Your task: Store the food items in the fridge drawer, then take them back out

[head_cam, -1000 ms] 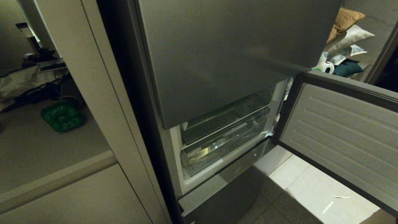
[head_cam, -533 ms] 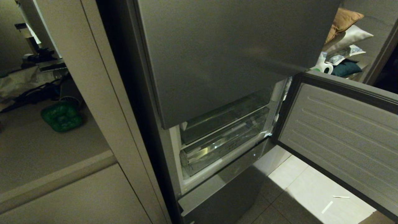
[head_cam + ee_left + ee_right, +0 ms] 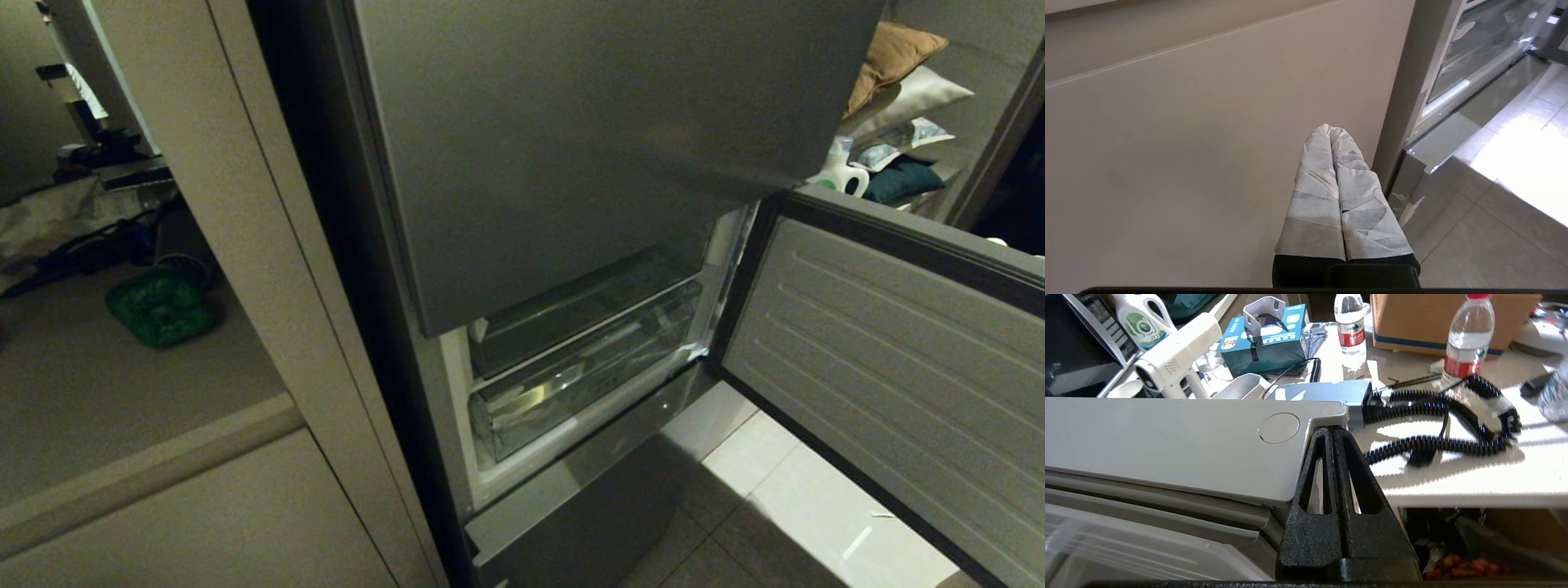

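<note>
The upper door (image 3: 588, 139) hides the fridge drawer's (image 3: 584, 380) back half.

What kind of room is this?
Probably a lived-in home kitchen corner: a grey fridge with its lower door open, beige cabinets beside it, and a cluttered countertop with water bottles.

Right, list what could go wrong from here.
1. The right gripper sits shut at the corner of the open fridge door; a swing could knock it.
2. The clear drawer is pushed in, so nothing can go in yet.
3. The coiled cable and water bottle on the counter beyond the door could snag or tip.
</note>
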Robot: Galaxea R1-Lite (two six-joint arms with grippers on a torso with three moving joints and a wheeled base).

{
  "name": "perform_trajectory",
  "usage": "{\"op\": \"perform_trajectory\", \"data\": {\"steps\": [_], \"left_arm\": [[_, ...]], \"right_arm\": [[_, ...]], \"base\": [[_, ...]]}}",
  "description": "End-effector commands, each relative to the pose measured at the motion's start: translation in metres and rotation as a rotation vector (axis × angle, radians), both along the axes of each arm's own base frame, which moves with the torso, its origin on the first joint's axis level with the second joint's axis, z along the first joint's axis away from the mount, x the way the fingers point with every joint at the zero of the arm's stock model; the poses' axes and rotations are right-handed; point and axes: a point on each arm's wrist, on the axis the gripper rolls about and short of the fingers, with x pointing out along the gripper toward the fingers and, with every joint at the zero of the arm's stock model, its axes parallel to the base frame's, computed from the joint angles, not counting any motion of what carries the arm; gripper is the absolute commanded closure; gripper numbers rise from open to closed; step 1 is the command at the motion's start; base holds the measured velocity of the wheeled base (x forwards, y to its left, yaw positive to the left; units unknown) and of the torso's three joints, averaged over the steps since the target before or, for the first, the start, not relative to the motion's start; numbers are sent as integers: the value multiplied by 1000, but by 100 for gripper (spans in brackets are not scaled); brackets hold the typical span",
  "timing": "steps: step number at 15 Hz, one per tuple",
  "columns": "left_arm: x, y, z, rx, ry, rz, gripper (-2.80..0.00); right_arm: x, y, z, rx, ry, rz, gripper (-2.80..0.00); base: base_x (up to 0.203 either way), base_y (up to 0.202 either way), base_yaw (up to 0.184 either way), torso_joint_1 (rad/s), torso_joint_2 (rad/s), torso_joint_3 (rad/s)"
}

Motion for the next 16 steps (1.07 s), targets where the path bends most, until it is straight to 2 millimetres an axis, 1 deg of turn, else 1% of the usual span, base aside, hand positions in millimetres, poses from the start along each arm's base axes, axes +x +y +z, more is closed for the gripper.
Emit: {"op": "perform_trajectory", "data": {"steps": [1, 3, 4, 6, 9, 11, 13, 16], "left_arm": [[0, 0, 0, -1, 1, 1, 0], [0, 0, 0, -1, 1, 1, 0], [0, 0, 0, -1, 1, 1, 0], [0, 0, 0, -1, 1, 1, 0], [0, 0, 0, -1, 1, 1, 0], [0, 0, 0, -1, 1, 1, 0], [0, 0, 0, -1, 1, 1, 0], [0, 0, 0, -1, 1, 1, 0]], "right_arm": [[-5, 41, 26, -166, -43, 18, 0], [-8, 63, 41, -243, -79, 24, 0], [-8, 68, 49, -269, -102, 30, 0], [-8, 69, 56, -298, -120, 35, 0], [-8, 65, 58, -296, -122, 28, 0], [-8, 62, 56, -276, -120, 24, 0], [-7, 60, 50, -217, -112, 21, 0], [-8, 63, 28, -55, -93, 16, 0]], "base": [[0, 0, 0, 0, 0, 0], [0, 0, 0, 0, 0, 0], [0, 0, 0, 36, 17, -2], [0, 0, 0, 14, 5, -2], [0, 0, 0, 0, 0, 0], [0, 0, 0, 0, 0, 0], [0, 0, 0, 0, 0, 0], [0, 0, 0, 0, 0, 0]]}}
